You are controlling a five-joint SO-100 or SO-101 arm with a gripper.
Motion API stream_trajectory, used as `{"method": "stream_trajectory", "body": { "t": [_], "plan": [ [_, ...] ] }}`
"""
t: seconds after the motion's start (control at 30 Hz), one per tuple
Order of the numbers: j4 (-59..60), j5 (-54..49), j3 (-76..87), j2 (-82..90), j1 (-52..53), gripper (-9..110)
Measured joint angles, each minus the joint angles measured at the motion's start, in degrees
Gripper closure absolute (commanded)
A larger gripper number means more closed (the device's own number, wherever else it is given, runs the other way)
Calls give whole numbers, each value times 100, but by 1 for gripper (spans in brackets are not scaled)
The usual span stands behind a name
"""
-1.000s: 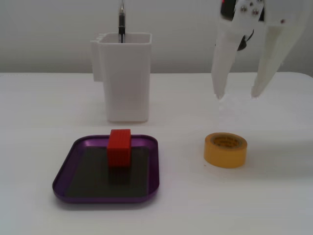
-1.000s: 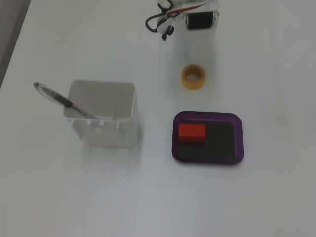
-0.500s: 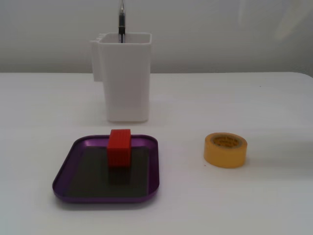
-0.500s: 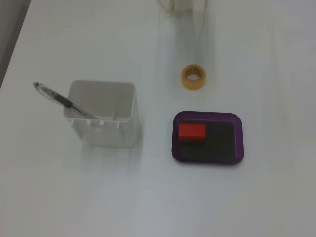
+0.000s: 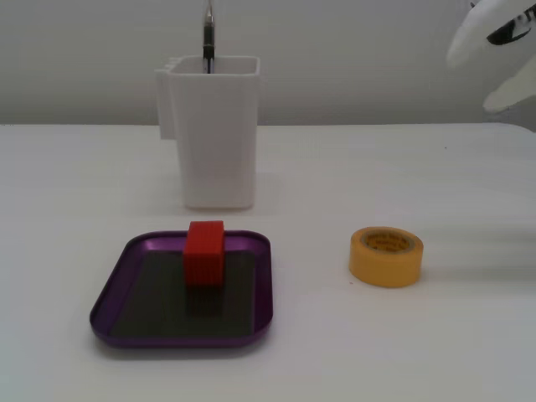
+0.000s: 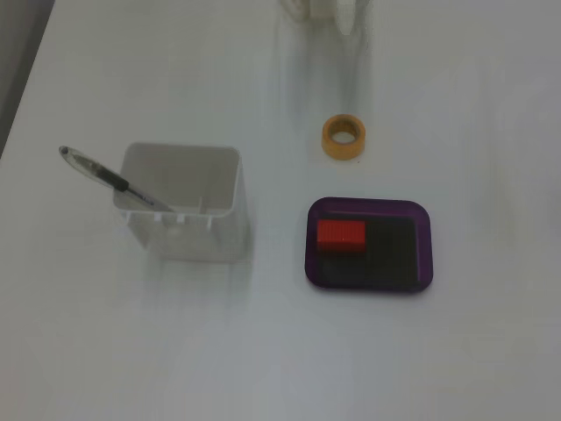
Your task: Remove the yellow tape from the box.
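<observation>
- Yellow tape (image 5: 385, 256) lies flat on the white table (image 5: 469, 335) at centre right in a fixed view, outside the box (image 5: 117, 289) and well apart from its rim; in the other fixed view the roll (image 6: 343, 138) sits above the box (image 6: 422, 250), upper centre.
- A red block (image 5: 204, 253) stands inside the box, toward its back edge.
- A white container (image 5: 213, 134) holding a pen (image 5: 208, 38) stands behind.
- The gripper (image 5: 494, 50) shows blurred at upper right; I cannot tell how its jaws stand.
</observation>
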Motion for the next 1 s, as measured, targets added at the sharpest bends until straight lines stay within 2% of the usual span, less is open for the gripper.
{"method": "stream_trajectory", "body": {
  "t": [0.17, 0.37, 0.63, 0.8, 1.0],
  "plan": [
    [-439, 0, 1160, 949, 18, 87],
    [-738, 26, 2312, 1072, 0, 87],
    [-1020, 791, 3103, 1072, -18, 87],
    [-1037, 853, 3278, 1072, -18, 102],
    [-1055, 853, 3313, 1072, -18, 102]
  ]
}}
